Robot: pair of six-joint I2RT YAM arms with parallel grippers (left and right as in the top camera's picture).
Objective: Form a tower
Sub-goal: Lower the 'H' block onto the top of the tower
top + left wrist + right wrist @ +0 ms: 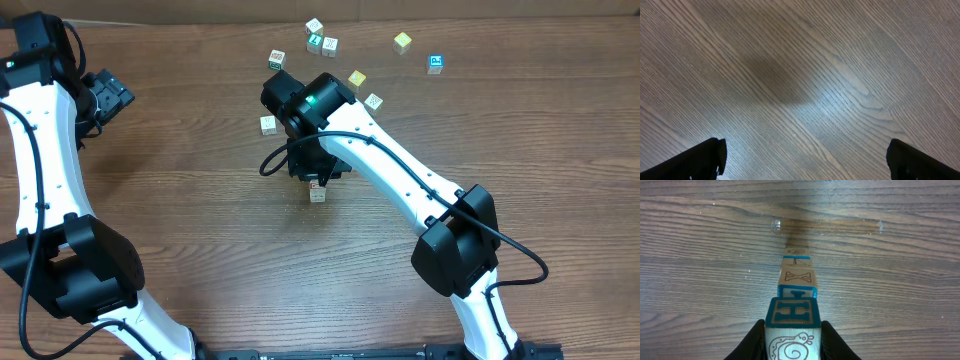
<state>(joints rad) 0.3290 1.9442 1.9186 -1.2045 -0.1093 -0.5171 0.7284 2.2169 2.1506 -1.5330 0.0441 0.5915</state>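
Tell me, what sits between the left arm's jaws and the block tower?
Only bare wooden table and a black cable loop near the tower, seen from overhead.

The left arm and right arm are showing white links joined by bulky black joint housings, with thin black cables looping alongside. A green light is glowing on the right wrist, whose fingers are looking matte black and rounded.

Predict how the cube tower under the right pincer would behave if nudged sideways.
The tower probably tips easily: it is one cube wide and several high. Its wooden cubes look rigid and light, so they would likely scatter, not bend. The right pincer grips the top cube, perhaps steadying it.
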